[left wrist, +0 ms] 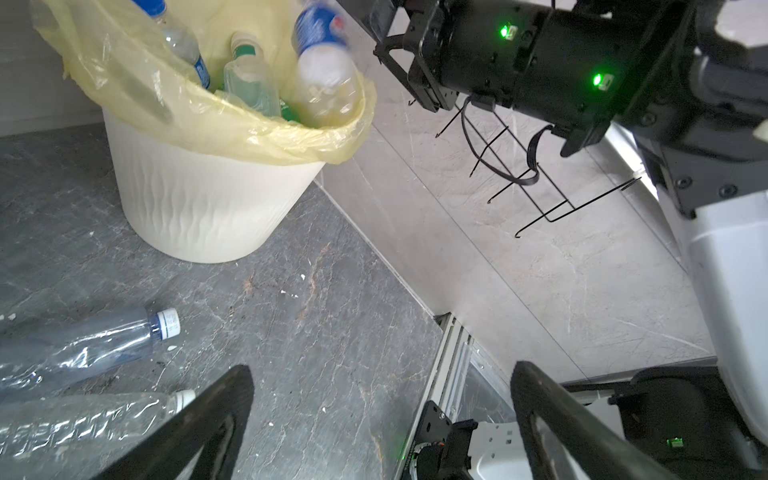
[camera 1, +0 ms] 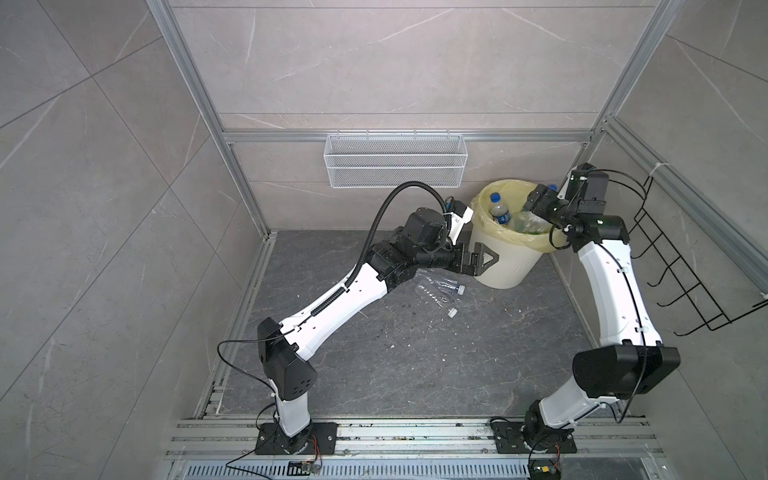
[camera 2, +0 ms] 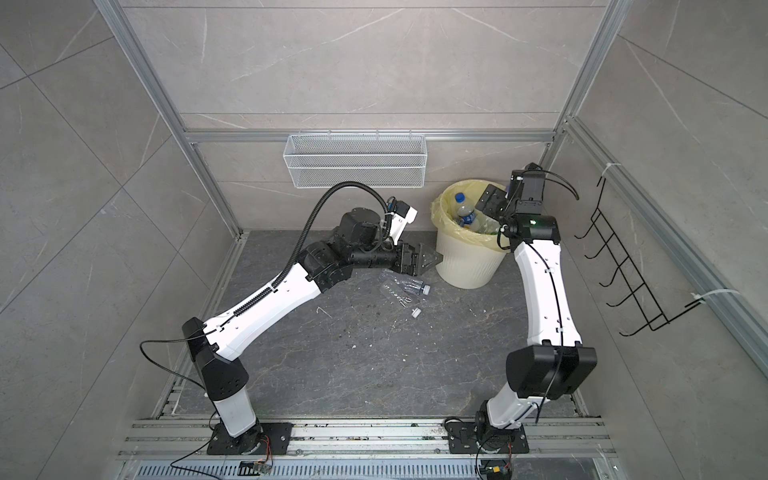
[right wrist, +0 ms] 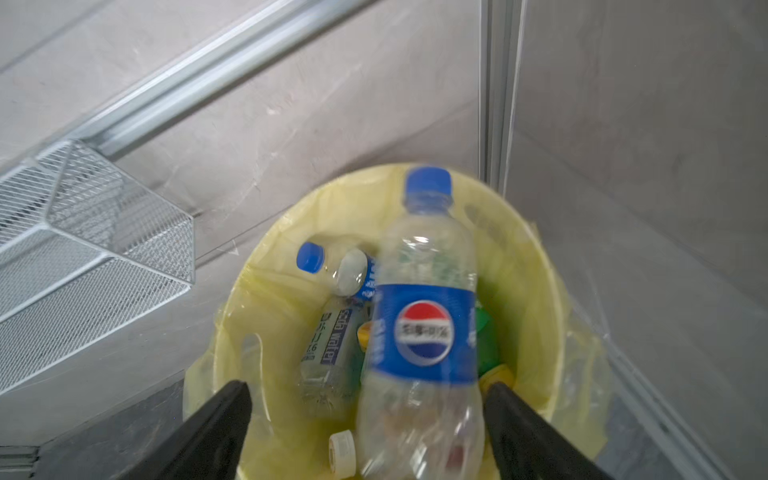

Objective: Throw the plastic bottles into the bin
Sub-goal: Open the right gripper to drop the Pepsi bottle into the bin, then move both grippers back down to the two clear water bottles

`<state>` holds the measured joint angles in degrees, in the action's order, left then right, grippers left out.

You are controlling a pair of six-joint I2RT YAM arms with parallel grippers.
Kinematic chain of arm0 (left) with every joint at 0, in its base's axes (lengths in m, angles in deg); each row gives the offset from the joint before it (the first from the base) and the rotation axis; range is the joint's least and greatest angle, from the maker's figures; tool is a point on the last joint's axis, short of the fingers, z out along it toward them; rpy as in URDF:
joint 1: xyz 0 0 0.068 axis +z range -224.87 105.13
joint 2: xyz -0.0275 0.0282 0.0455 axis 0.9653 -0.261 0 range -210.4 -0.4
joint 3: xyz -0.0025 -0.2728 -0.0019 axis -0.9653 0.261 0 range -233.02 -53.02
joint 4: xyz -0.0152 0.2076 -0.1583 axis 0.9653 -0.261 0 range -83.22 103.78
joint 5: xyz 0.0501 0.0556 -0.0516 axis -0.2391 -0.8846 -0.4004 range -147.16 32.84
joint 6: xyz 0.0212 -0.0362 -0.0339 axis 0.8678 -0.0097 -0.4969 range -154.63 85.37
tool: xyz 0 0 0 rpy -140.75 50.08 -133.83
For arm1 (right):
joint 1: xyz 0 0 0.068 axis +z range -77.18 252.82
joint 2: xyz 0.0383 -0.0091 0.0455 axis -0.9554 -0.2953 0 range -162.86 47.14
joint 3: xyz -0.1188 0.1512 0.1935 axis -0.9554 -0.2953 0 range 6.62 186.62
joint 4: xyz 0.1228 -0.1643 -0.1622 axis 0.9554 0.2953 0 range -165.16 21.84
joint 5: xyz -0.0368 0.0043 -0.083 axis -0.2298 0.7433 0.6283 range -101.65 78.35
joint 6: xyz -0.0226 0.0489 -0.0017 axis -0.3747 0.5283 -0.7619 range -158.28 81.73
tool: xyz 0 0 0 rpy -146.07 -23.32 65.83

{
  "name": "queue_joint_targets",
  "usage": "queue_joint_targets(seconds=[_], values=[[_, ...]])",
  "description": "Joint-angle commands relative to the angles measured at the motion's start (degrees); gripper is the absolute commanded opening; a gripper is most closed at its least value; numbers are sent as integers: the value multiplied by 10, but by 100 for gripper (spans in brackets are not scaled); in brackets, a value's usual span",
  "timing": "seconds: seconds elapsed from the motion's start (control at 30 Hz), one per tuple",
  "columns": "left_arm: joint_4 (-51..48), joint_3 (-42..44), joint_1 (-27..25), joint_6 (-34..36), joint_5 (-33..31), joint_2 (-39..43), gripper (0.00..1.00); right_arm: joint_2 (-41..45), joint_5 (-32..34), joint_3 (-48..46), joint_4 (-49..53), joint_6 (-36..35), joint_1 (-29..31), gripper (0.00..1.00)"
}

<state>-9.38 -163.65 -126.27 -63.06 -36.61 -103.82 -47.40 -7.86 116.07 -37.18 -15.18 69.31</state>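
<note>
The bin is a cream ribbed bucket with a pale yellow bag, standing at the back right of the floor. Several plastic bottles lie inside it. My right gripper hangs open above the bin's mouth. A blurred clear bottle with a blue label and blue cap sits loose between its spread fingers, over the bin. My left gripper is open and empty, high up, to the left of the bin. Two clear bottles lie on the floor under it.
The two bottles on the floor have white caps. A white wire mesh basket hangs on the back wall. A black wire rack juts from the right wall, close to the right arm.
</note>
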Motion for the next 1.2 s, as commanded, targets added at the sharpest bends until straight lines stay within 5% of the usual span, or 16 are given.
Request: queue_joint_targets(seconds=[0.0, 0.43, 0.9, 1.17], values=[[2, 21, 2, 17, -18, 27, 100, 38, -35, 11, 0, 10, 4, 100], [6, 67, 4, -11, -46, 40, 100, 103, -71, -59, -11, 16, 6, 99], [22, 222, 68, -159, -99, 90, 100, 195, -20, -213, -16, -1, 89, 100], [78, 294, 128, -271, -17, 62, 100, 235, 13, -367, -51, -16, 181, 100]])
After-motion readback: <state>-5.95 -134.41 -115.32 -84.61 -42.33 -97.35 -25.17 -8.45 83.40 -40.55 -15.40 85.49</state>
